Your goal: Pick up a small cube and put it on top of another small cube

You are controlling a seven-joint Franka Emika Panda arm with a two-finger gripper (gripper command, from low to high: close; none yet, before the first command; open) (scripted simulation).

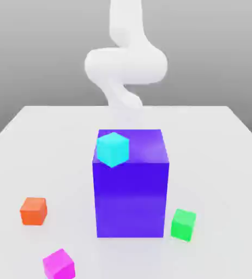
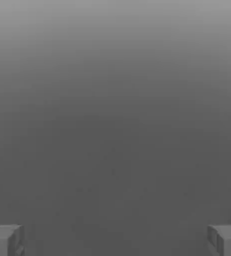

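A big blue block (image 1: pixel 131 190) stands in the middle of the white table (image 1: pixel 19 147), with a cyan cube (image 1: pixel 112 148) on its top, towards the exterior view's left edge of that top. Taking the block as the clock's centre, the orange cube (image 1: pixel 33 211) lies at about eight o'clock, the pink cube (image 1: pixel 59 264) at about seven, close to the table's near edge, and the green cube (image 1: pixel 183 224) at about four, just beside the block's base. The block stands between the pink cube and the green cube only in part; the two are well apart.

The white arm (image 1: pixel 125 65) rises behind the block at twelve o'clock; its lower part is hidden by the block. In the hand view the gripper (image 2: pixel 115 240) is spread wide and empty, its two grey fingertips (image 2: pixel 7 240) cut off at the frame's corners, grey blankness between them.
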